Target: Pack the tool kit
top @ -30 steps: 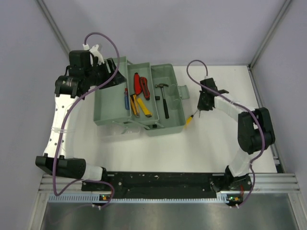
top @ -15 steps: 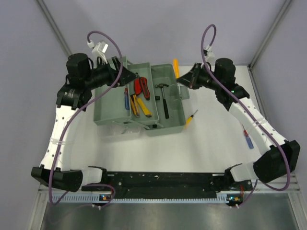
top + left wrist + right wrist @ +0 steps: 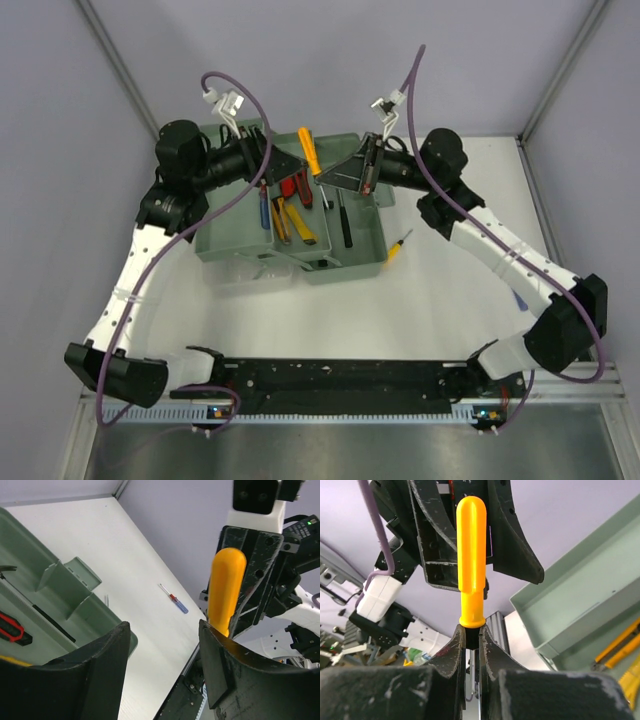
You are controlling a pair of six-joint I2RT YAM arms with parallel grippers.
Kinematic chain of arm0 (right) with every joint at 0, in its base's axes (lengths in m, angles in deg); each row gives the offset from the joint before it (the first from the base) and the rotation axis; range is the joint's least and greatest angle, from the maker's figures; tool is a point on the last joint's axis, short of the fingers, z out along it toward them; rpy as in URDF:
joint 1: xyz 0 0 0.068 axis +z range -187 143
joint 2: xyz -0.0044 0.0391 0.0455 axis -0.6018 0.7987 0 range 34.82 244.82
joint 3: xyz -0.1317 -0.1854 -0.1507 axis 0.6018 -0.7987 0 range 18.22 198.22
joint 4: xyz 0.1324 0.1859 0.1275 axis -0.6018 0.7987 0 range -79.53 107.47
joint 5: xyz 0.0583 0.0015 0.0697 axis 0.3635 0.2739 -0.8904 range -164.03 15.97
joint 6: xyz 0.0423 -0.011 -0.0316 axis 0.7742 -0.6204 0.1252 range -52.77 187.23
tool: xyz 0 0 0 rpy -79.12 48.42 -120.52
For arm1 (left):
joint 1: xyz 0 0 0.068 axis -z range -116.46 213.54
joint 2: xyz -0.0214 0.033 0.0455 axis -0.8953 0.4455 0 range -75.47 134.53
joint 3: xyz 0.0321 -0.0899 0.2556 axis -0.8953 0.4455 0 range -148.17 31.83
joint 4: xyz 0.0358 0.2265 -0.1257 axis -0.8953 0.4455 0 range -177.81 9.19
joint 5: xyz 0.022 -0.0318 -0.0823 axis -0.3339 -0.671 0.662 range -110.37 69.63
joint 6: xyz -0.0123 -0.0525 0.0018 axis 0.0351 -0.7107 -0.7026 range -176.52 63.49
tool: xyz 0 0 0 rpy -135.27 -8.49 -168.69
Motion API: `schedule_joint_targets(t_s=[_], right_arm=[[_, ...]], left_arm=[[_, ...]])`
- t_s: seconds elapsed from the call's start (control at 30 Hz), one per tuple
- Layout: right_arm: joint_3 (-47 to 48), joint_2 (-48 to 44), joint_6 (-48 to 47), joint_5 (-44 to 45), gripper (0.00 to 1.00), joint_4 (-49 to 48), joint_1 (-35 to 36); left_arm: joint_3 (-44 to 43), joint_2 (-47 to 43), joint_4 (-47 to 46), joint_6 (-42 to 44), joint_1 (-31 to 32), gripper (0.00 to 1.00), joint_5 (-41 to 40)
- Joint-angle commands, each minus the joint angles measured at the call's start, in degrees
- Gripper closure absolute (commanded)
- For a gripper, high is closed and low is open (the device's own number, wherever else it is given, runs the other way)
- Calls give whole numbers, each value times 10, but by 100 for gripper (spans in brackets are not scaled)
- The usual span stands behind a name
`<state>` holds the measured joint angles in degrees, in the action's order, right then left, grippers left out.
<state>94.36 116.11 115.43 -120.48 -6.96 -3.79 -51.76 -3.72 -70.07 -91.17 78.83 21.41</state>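
The grey-green toolbox (image 3: pixel 360 255) lies open with its tiered trays spread. Above it my right gripper (image 3: pixel 324 172) (image 3: pixel 472 630) is shut on the black collar of a yellow-handled screwdriver (image 3: pixel 308 150) (image 3: pixel 471 555), whose handle points to the back, past the tips of my left gripper (image 3: pixel 280 160) (image 3: pixel 162 630). The left gripper is open. In the left wrist view the yellow handle (image 3: pixel 226 590) stands just beyond the right finger (image 3: pixel 225 675), not between the jaws. The trays hold red pliers (image 3: pixel 293 185), a blue-handled screwdriver (image 3: pixel 264 212), yellow-handled tools (image 3: pixel 297 224) and a black hammer (image 3: pixel 343 215).
A small yellow screwdriver (image 3: pixel 398 247) lies on the white table just right of the toolbox. A small blue and red screwdriver (image 3: pixel 175 599) lies further right, by my right arm. Grey walls close in the back and both sides.
My right gripper has swung left from the table's right side to above the toolbox, carrying the yellow-handled screwdriver. My left gripper has moved right to meet it.
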Motion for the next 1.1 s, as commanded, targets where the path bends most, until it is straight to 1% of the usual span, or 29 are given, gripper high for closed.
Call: schedule_joint_targets(t_s=[0.0,0.17,0.43,0.53,0.63,0.7,0.8,0.83,0.93,1.07], right_arm=[[1,26,72,-25,100,-109,24],[4,36,80,-14,100,-114,26],[-12,33,95,13,100,-132,26],[-14,26,75,31,100,-110,26],[-6,26,52,26,100,-89,31],[1,29,36,20,100,-74,40],[9,34,30,11,100,-81,55],[11,37,32,10,100,-85,58],[16,44,34,14,100,-80,67],[18,47,36,26,100,-67,66]], left_arm=[[11,-33,-80,1,8,39,30],[30,-60,-104,9,10,39,25],[33,-78,-104,19,9,42,-4],[32,-84,-104,16,10,42,-20],[26,-81,-105,7,10,41,-25],[29,-77,-117,-8,11,39,-14],[32,-63,-120,-27,14,39,-9],[33,-58,-119,-32,15,40,-10],[33,-51,-114,-44,16,49,-16],[25,-47,-88,-36,16,70,-31]])
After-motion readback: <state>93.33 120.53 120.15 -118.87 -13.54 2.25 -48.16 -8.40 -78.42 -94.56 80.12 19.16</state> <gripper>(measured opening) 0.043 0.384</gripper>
